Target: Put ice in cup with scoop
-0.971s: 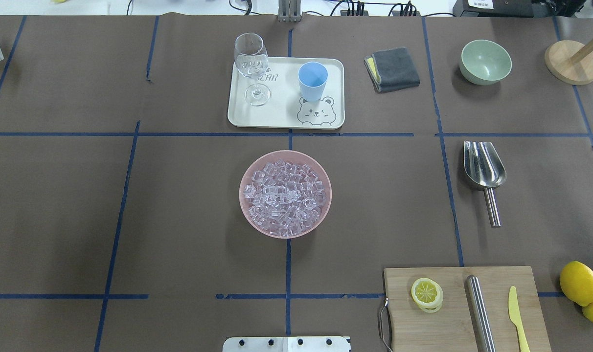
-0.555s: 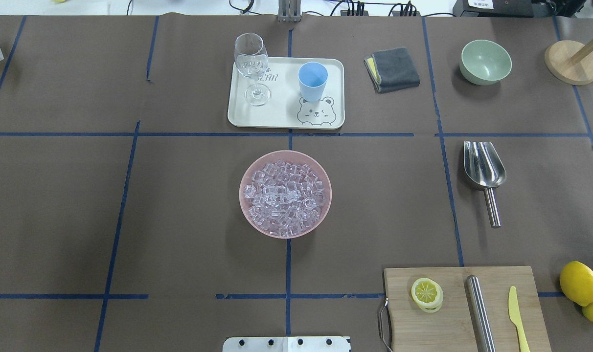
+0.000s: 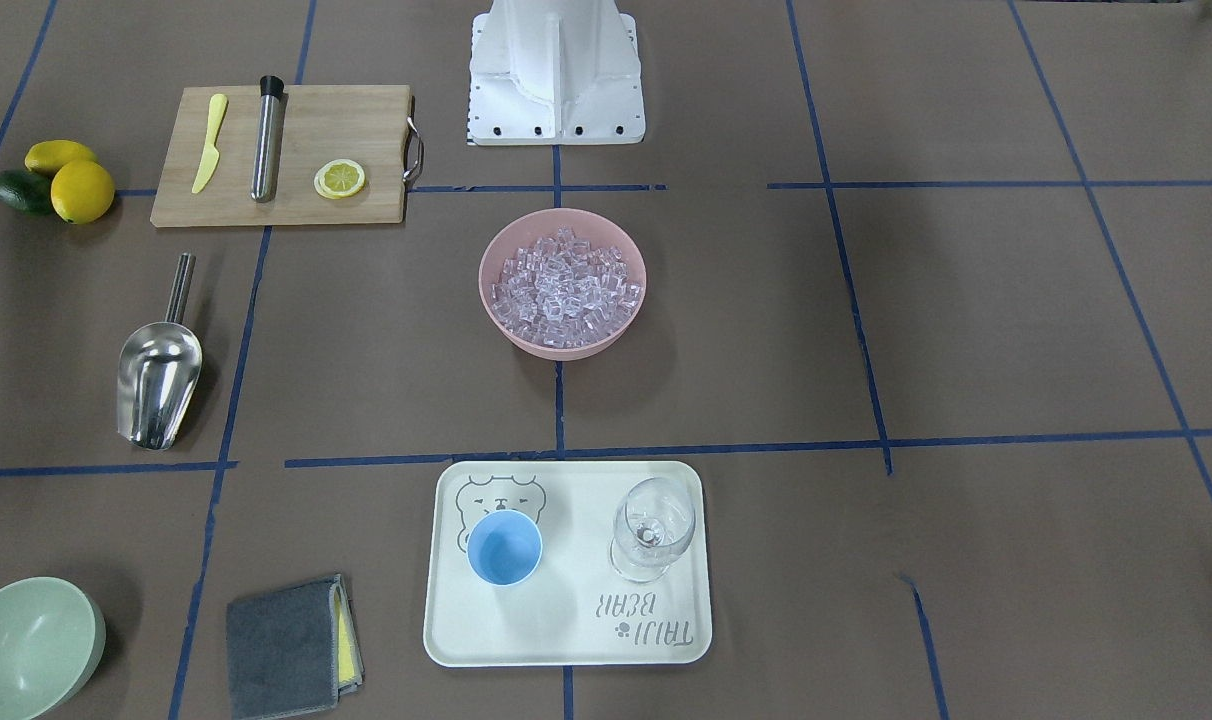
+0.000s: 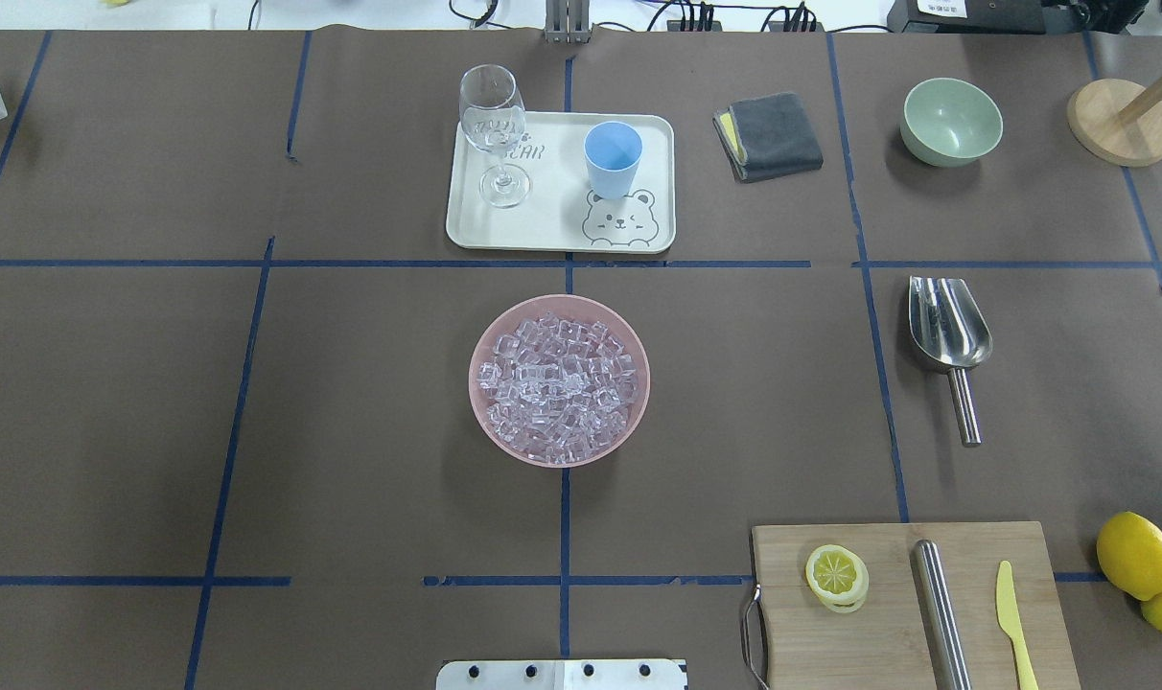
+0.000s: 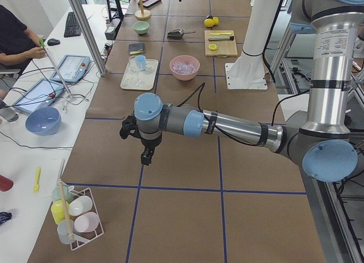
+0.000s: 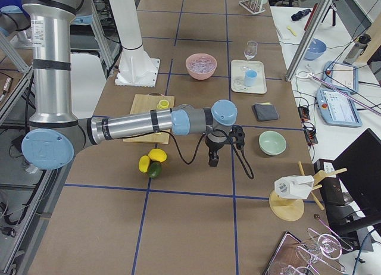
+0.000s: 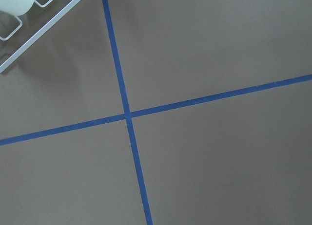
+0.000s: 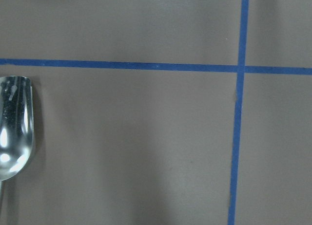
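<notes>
The scoop (image 4: 947, 335) lies unheld on the robot's right of the pink bowl (image 4: 643, 383) of ice (image 4: 559, 380), the cup (image 4: 613, 158) stands upright on the cream tray (image 4: 552, 216), and the opening of the left gripper (image 5: 146, 155) and the right gripper (image 6: 212, 159) cannot be told.

A pink bowl (image 4: 559, 461) heaped with ice (image 4: 557, 383) sat mid-table; beyond it the light-blue cup (image 4: 613, 158) stood upright on a cream tray (image 4: 543, 225) beside a wine glass (image 4: 493, 129). The steel scoop (image 4: 947, 331) lay well to the right — handle toward a cutting board (image 4: 878, 632) bearing a lemon slice (image 4: 836, 575), steel cylinder (image 4: 941, 613) and yellow knife (image 4: 1010, 613).
</notes>
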Tool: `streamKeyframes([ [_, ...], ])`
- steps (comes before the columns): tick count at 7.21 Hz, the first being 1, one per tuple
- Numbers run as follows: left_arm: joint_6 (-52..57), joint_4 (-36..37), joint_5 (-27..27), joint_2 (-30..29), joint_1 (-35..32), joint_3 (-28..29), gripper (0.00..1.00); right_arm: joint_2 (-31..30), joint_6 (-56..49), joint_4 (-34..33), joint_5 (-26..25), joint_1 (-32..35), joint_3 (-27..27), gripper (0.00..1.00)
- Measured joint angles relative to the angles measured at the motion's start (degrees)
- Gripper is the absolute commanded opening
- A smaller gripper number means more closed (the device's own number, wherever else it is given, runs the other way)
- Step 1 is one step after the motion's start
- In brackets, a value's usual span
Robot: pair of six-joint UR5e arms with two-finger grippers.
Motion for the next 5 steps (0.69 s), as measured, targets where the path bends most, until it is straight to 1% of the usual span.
streamKeyframes([
  [1,0.02,-2.58,-1.4,-0.04,2.43,-0.07,1.0,-0.04,0.51,0.71,0.47,-1.87,0.89,1.0],
  [3,-1.92,-15.37,-2.38,-0.47,13.58,0.2,1.0,-0.02,1.18,1.04,0.79,-5.53,3.1,1.0],
  [4,-6.51,-20.82,-2.59,-1.65,19.26,0.28,1.0,-0.01,1.28,1.07,0.91,-6.66,4.16,1.0],
  [5,-13.75,-24.31,-2.53,-4.23,24.72,0.16,1.0,-0.09,1.32,1.08,0.96,-7.62,5.37,1.0],
])
